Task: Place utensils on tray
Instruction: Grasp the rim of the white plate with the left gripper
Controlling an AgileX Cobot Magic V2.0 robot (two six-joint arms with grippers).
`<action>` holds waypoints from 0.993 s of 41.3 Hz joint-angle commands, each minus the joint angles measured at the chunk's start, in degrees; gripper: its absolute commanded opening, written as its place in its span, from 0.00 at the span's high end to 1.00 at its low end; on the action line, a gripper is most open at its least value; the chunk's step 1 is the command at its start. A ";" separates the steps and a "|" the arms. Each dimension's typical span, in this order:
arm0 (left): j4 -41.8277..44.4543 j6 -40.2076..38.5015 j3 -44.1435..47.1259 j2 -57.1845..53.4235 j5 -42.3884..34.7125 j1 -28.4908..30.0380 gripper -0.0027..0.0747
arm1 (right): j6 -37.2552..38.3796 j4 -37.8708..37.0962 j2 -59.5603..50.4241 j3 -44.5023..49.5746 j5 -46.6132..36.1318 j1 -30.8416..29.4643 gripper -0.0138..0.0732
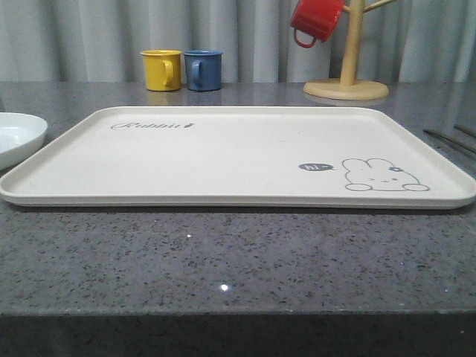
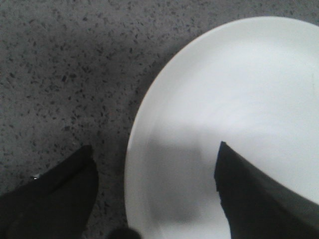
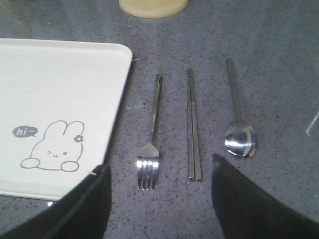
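The cream rabbit tray (image 1: pixel 223 149) lies flat in the middle of the grey table, with nothing on it. In the right wrist view its corner (image 3: pixel 60 89) sits beside three silver utensils laid side by side on the table: a fork (image 3: pixel 151 134), a pair of chopsticks (image 3: pixel 193 124) and a spoon (image 3: pixel 239 129). My right gripper (image 3: pixel 159 172) hovers open above them, nearer the fork's tines, holding nothing. At the front view's right edge thin dark utensil handles (image 1: pixel 448 139) show. My left gripper (image 2: pixel 154 157) is open over the rim of a white plate (image 2: pixel 239 99).
The white plate (image 1: pixel 16 137) sits left of the tray. A yellow mug (image 1: pixel 162 69) and a blue mug (image 1: pixel 203 70) stand behind the tray. At the back right a wooden mug tree (image 1: pixel 346 74) holds a red mug (image 1: pixel 314 20); its base (image 3: pixel 153 7) is beyond the utensils.
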 commanded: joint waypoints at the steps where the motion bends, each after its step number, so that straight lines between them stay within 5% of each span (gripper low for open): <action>1: -1.97 0.15 -2.20 -0.58 -2.33 -0.04 0.34 | -0.36 -0.42 0.70 -1.96 -3.70 -0.24 0.30; 4: -1.97 0.15 -2.28 -0.31 -2.03 -0.04 0.39 | -0.36 -0.42 0.70 -1.96 -3.70 -0.24 0.30; 18: -1.97 0.15 -2.28 -0.31 -0.27 -0.04 0.97 | -0.36 -0.42 0.70 -1.96 -3.70 -0.24 0.30; 41: -4.66 0.97 -13.34 -7.82 11.21 -0.19 0.99 | -0.36 -0.42 0.70 -1.96 -3.70 -0.24 0.30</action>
